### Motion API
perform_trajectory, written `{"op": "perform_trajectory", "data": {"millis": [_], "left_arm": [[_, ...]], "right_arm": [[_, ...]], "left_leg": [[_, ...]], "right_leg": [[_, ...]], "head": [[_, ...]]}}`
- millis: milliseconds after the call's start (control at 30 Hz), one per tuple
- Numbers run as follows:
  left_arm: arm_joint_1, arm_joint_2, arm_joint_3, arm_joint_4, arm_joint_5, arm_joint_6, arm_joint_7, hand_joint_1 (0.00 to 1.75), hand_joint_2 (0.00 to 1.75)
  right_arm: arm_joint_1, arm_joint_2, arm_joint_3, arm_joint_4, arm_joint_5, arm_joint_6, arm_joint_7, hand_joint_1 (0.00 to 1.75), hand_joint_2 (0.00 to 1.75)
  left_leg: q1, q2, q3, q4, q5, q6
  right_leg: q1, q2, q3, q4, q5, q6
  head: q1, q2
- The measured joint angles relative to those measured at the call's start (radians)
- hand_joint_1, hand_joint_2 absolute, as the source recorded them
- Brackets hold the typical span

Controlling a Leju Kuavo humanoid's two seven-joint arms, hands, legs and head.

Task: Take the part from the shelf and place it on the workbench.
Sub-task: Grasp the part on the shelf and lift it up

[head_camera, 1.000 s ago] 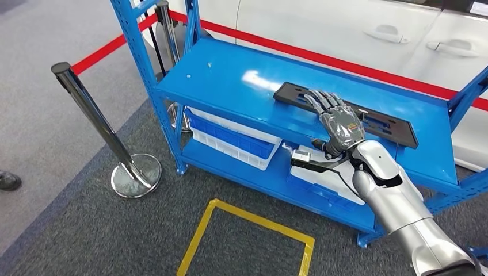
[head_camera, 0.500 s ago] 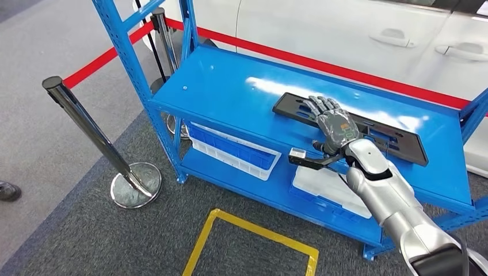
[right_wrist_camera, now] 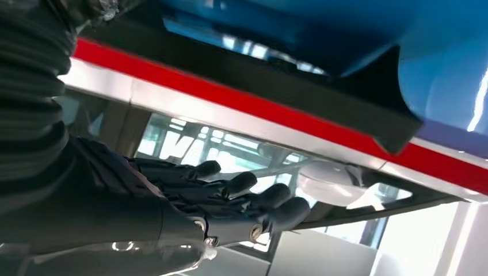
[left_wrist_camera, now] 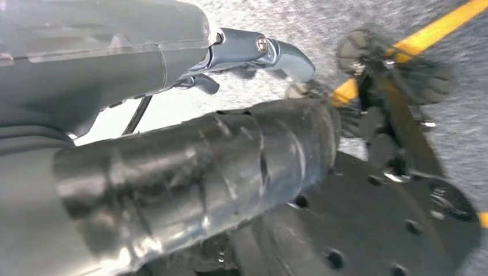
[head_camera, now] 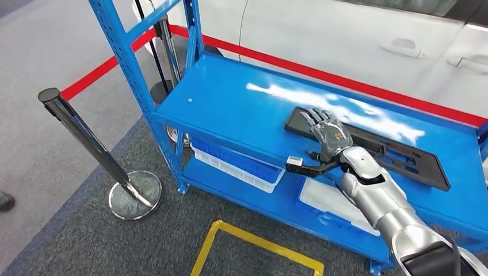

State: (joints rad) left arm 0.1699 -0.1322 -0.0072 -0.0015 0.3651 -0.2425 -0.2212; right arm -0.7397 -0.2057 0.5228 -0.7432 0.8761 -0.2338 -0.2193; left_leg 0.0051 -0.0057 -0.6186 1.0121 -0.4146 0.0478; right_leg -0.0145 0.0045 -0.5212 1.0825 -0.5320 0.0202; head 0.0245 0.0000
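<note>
A long flat black part (head_camera: 403, 158) with cut-outs lies on the top board of the blue shelf (head_camera: 230, 103). My right hand (head_camera: 329, 133) is stretched flat over the part's left end, fingers spread and pointing to the far edge. In the right wrist view the fingers (right_wrist_camera: 230, 195) are straight and a gap shows between them and the black part (right_wrist_camera: 299, 92), so nothing is gripped. My left hand (left_wrist_camera: 172, 144) hangs down over the grey floor with nothing in it.
White and blue bins (head_camera: 241, 167) and a white tray (head_camera: 334, 204) sit on the lower board. A chrome stanchion (head_camera: 86, 138) with a red belt (head_camera: 345, 80) stands to the left, with a white car (head_camera: 374, 40) behind. Yellow floor tape (head_camera: 253, 241) marks a square in front.
The camera has shifted, so the shelf sits further right and lower. My right hand has come down toward the part's left end and still lies flat above it.
</note>
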Motion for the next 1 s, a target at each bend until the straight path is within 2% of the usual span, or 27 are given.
{"op": "perform_trajectory", "data": {"millis": [33, 100, 133, 167, 200, 233, 267, 300, 333, 367, 433, 467, 567, 767, 1000], "left_arm": [[-0.001, 0.0, -0.001, 0.0, 0.0, 0.0, 0.0, 0.0, 0.0], [-0.008, 0.001, -0.007, 0.0, -0.023, 0.024, 0.014, 0.0, 0.0], [-0.022, 0.001, -0.02, 0.0, -0.065, 0.068, 0.041, 0.0, 0.0], [-0.041, -0.001, -0.045, 0.0, -0.129, 0.143, 0.083, 0.0, 0.0], [-0.067, -0.005, -0.083, 0.0, -0.198, 0.237, 0.131, 0.0, 0.0], [-0.093, -0.009, -0.125, 0.0, -0.252, 0.327, 0.172, 0.0, 0.0], [-0.115, -0.014, -0.165, -0.001, -0.281, 0.394, 0.201, 0.0, 0.0], [-0.137, -0.018, -0.198, -0.001, -0.289, 0.432, 0.215, 0.0, 0.0], [-0.156, -0.021, -0.224, -0.002, -0.285, 0.447, 0.22, 0.0, 0.0], [-0.171, -0.023, -0.244, -0.002, -0.28, 0.451, 0.219, 0.0, 0.0], [-0.188, -0.027, -0.273, -0.002, -0.266, 0.454, 0.212, 0.0, 0.0], [-0.19, -0.03, -0.284, -0.002, -0.258, 0.455, 0.208, 0.0, 0.0], [-0.197, -0.035, -0.312, -0.002, -0.241, 0.458, 0.201, 0.0, 0.0], [-0.205, -0.039, -0.352, -0.002, -0.206, 0.453, 0.181, 0.0, 0.0], [-0.204, -0.039, -0.383, -0.002, -0.183, 0.448, 0.175, 0.0, 0.0]], "right_arm": [[-0.001, 0.0, 0.0, 0.003, 0.0, 0.0, 0.0, 0.0, 1.75], [0.0, 0.001, 0.001, 0.01, 0.003, 0.002, -0.002, 0.0, 1.75], [0.001, 0.006, 0.003, 0.015, 0.012, 0.003, -0.001, 0.0, 1.75], [0.001, 0.012, 0.007, 0.021, 0.027, 0.004, 0.006, 0.0, 1.75], [0.0, 0.018, 0.012, 0.026, 0.05, 0.004, 0.022, 0.0, 1.75], [-0.001, 0.025, 0.02, 0.031, 0.079, 0.003, 0.048, 0.0, 1.75], [-0.001, 0.03, 0.03, 0.035, 0.114, -0.001, 0.081, 0.0, 1.75], [-0.002, 0.033, 0.041, 0.04, 0.151, -0.008, 0.117, 0.0, 1.75], [-0.002, 0.037, 0.051, 0.045, 0.189, -0.018, 0.153, 0.36, 1.75], [-0.003, 0.039, 0.061, 0.051, 0.227, -0.031, 0.186, 0.79, 1.75], [-0.004, 0.047, 0.075, 0.066, 0.286, -0.055, 0.24, 1.65, 1.75], [-0.005, 0.051, 0.08, 0.074, 0.309, -0.066, 0.262, 1.74, 1.75], [0.0, 0.058, 0.088, 0.092, 0.347, -0.08, 0.302, 1.74, 1.75], [0.039, 0.057, 0.085, 0.055, 0.386, -0.057, 0.32, 1.74, 1.75], [0.09, 0.035, 0.042, -0.029, 0.399, -0.05, 0.318, 1.75, 1.75]], "left_leg": [[0.0, 0.0, 0.011, -0.004, -0.005, 0.005], [-0.003, -0.002, 0.028, -0.006, -0.02, 0.01], [-0.004, -0.003, 0.038, -0.006, -0.028, 0.011], [-0.005, -0.005, 0.048, -0.005, -0.035, 0.011], [-0.006, -0.007, 0.06, -0.005, -0.043, 0.01], [-0.007, -0.009, 0.072, -0.005, -0.052, 0.009], [-0.008, -0.011, 0.081, -0.005, -0.061, 0.008], [-0.009, -0.015, 0.087, -0.004, -0.069, 0.005], [-0.009, -0.017, 0.089, -0.005, -0.075, 0.001], [-0.009, -0.019, 0.09, -0.004, -0.078, -0.005], [-0.009, -0.018, 0.093, -0.004, -0.082, -0.01], [-0.008, -0.015, 0.097, -0.005, -0.083, -0.01], [-0.007, -0.012, 0.106, -0.011, -0.086, -0.008], [-0.006, -0.011, 0.123, -0.032, -0.098, -0.013], [-0.005, -0.01, 0.129, -0.034, -0.1, -0.02]], "right_leg": [[-0.001, -0.001, -0.034, 0.058, -0.013, 0.003], [-0.001, -0.001, -0.118, 0.171, -0.063, 0.007], [-0.001, -0.001, -0.15, 0.199, -0.084, 0.007], [0.0, -0.001, -0.169, 0.198, -0.089, 0.006], [0.0, -0.001, -0.173, 0.167, -0.072, 0.003], [0.001, -0.001, -0.166, 0.112, -0.029, -0.002], [0.003, -0.002, -0.156, 0.047, 0.032, -0.008], [0.006, -0.003, -0.148, -0.006, 0.08, -0.013], [0.01, -0.004, -0.142, -0.041, 0.118, -0.018], [0.014, -0.004, -0.14, -0.058, 0.135, -0.023], [0.017, 0.002, -0.132, -0.065, 0.139, -0.023], [0.017, 0.007, -0.129, -0.068, 0.139, -0.023], [0.019, 0.014, -0.124, -0.068, 0.133, -0.027], [0.021, 0.013, -0.117, -0.068, 0.123, -0.035], [0.022, 0.013, -0.107, -0.067, 0.121, -0.037]], "head": [[0.0, 0.0], [0.0, 0.0], [0.001, 0.0], [0.001, 0.0], [0.001, 0.0], [0.001, 0.0], [0.001, 0.0], [0.001, 0.0], [0.001, 0.0], [0.001, 0.0], [0.001, 0.0], [0.001, 0.0], [0.0, 0.0], [0.0, 0.0], [0.0, 0.0]]}}
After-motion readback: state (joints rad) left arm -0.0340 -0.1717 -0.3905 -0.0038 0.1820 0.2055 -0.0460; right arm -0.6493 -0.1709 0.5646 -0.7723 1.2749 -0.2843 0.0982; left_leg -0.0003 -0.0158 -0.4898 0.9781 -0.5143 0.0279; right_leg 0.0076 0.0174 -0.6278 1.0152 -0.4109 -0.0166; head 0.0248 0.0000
